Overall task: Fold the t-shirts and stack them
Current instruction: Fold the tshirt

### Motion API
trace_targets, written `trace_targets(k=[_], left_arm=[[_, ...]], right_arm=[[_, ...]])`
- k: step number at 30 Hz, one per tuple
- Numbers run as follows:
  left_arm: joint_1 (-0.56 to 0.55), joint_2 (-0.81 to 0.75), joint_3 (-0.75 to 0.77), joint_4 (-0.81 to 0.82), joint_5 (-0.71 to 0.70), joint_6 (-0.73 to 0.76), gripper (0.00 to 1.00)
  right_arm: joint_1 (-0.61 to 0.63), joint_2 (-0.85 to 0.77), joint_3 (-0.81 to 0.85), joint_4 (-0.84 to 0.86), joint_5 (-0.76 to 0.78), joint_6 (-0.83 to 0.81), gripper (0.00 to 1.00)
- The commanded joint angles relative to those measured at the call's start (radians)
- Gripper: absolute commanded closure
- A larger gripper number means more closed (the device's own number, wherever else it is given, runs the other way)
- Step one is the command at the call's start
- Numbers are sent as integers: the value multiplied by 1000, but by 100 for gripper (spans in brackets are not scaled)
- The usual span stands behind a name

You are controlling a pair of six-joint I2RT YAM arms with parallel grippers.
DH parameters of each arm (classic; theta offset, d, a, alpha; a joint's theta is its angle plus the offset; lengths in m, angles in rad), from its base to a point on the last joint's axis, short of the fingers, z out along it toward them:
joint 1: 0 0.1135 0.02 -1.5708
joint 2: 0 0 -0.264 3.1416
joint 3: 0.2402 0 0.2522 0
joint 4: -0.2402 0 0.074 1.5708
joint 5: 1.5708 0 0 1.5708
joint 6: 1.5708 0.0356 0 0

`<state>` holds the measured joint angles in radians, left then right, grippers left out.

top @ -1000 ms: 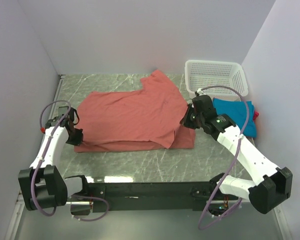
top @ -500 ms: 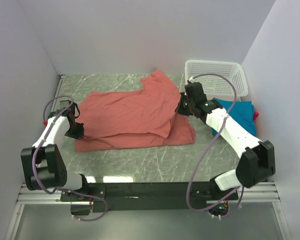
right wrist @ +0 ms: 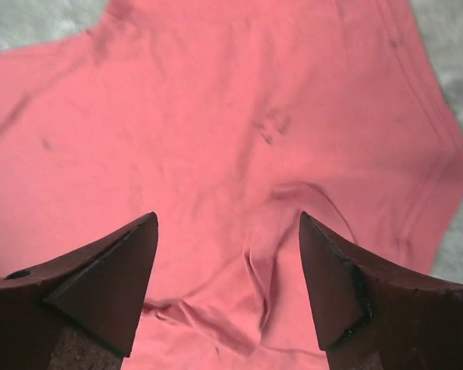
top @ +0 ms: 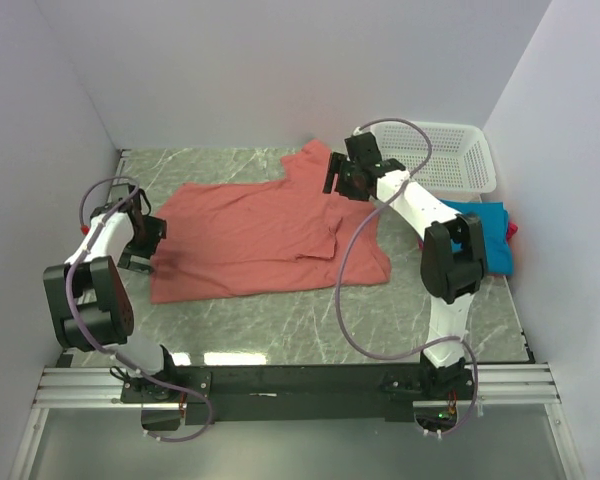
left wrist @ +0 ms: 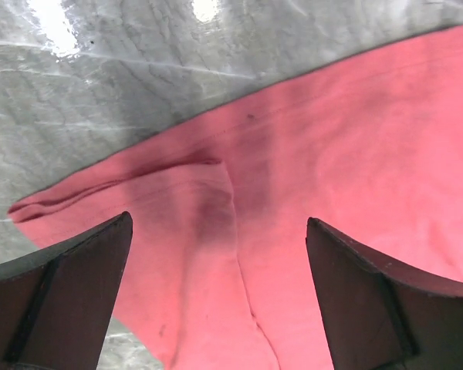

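Note:
The salmon-red t-shirt (top: 250, 240) lies spread on the marble table, a sleeve pointing to the back. My left gripper (top: 145, 245) hovers open at its left edge; in the left wrist view the left gripper (left wrist: 218, 223) has creased red cloth (left wrist: 332, 154) and some bare marble below it. My right gripper (top: 338, 180) is open over the shirt's far right part; the right wrist view shows the right gripper (right wrist: 228, 217) above a small wrinkle in the shirt (right wrist: 216, 116). A teal-blue t-shirt (top: 495, 235) lies at the right, a magenta sliver (top: 512, 229) beside it.
A white mesh basket (top: 460, 128) stands at the back right corner, partly behind the right arm's cable. Walls close in the table on the left, back and right. Bare marble (top: 280, 320) runs along the near side of the shirt.
Both grippers have opened and let go of the red shirt. The right arm swung back and left over the shirt; the left gripper shifted slightly toward the back.

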<state>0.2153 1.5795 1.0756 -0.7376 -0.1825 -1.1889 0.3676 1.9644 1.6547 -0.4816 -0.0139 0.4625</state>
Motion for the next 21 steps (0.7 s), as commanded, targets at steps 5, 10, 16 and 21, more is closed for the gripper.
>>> trace_targets(k=[5, 10, 16, 21], left_arm=[[2, -174, -69, 7, 23, 29, 1], [1, -248, -205, 110, 130, 98, 1], [1, -251, -263, 142, 161, 158, 1], [-1, -277, -262, 124, 140, 158, 1]], right_arm=[[-2, -243, -275, 60, -108, 16, 16], [43, -349, -541, 150, -208, 44, 15], [90, -289, -552, 176, -202, 59, 23], [97, -223, -501, 183, -150, 84, 30]])
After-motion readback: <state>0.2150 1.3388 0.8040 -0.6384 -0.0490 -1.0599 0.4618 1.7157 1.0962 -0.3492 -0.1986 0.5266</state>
